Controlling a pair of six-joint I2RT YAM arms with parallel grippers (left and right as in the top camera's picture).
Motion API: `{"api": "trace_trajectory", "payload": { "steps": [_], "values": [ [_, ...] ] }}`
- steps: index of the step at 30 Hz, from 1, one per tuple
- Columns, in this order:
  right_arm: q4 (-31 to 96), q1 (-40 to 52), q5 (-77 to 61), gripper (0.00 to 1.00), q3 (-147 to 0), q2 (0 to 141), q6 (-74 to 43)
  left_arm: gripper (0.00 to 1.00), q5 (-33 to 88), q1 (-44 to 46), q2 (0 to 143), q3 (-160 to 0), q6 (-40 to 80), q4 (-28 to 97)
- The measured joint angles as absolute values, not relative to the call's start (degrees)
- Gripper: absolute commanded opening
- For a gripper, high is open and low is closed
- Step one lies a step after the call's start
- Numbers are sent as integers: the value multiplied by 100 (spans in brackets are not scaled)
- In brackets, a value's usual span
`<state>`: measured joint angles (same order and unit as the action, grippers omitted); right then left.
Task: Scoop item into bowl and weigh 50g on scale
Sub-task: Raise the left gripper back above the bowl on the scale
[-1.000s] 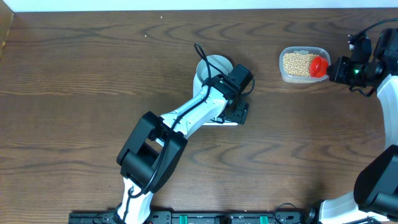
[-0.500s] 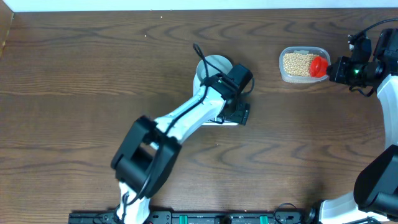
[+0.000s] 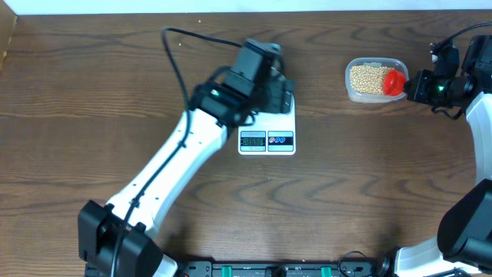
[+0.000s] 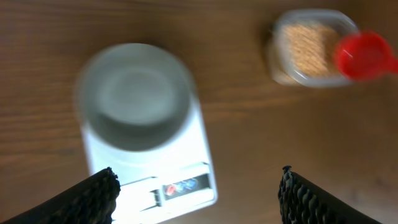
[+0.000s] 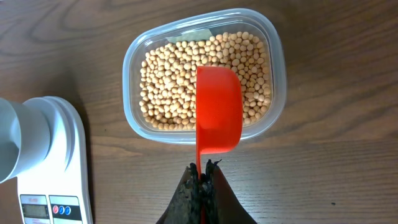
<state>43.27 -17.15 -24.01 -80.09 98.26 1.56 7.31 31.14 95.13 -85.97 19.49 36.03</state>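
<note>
The left gripper is open, its black fingers spread wide with nothing between them. It hangs above the far part of the scale and touches nothing. The bowl sits on the scale's far part, its rim reaching about to the scale's side edges, though the wrist view is blurred. From overhead the left wrist covers the bowl, and only the scale's near strip with its display shows. The scale lies about mid-desk, nearer the far edge than the near one. Bare desk runs from it to the left edge and the near edge, and a band of bare wood separates it from the tub, which stands well apart near the far edge, toward the right edge. The right gripper is clamped on the handle of the red scoop. The scoop's cup crosses the tub's right rim and reaches over the beans to about the tub's middle; I cannot tell whether it touches them. A second ago the left arm lay low across the scale with its wrist covering the display. It has since risen and stretched out from the near-left, uncovering the display. The right arm, scoop and tub have not shifted.
</note>
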Motion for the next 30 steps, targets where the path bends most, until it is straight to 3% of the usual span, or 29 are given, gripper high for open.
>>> {"api": "trace_trajectory", "payload": {
  "steps": [9,30],
  "values": [
    [4329,-1712,-2401,1,-8007,9826,156,84,668,2204,9539,-8597,2252,3667],
    [4351,-1712,-2403,1,-8007,9826,156,84,670,2139,9904,-8597,2683,3632]
  ]
}}
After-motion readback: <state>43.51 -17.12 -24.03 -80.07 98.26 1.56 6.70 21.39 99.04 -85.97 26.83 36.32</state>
